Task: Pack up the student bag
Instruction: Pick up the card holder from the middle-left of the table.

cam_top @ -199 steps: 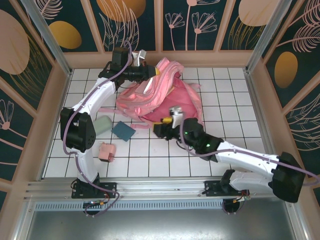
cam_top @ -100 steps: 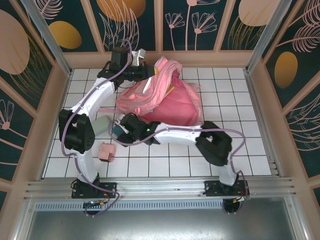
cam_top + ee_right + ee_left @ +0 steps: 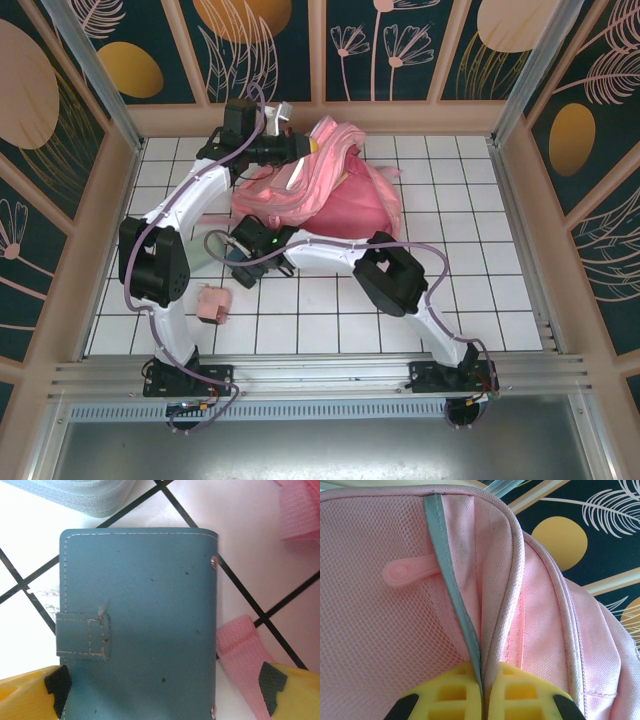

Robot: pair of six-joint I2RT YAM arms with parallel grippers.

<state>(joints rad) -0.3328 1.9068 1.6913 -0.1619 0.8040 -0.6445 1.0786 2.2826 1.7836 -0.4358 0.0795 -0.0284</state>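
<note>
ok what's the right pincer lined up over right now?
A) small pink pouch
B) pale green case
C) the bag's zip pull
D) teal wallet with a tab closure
D: in the right wrist view the teal wallet lies flat on the white tiles, with the open right pincer straddling it, a finger on either side, not yet gripping.

One student bag (image 3: 540,630): matt pink woven cloth, fine mesh panel, smooth grey trim strip, matt pink plastic zip pull (image 3: 410,572). One wallet (image 3: 145,615): teal leather-like cover, smooth and matt, stitched edges, shiny metal rivets (image 3: 213,561). The desk (image 3: 25,535): smooth white tiled surface.
</note>
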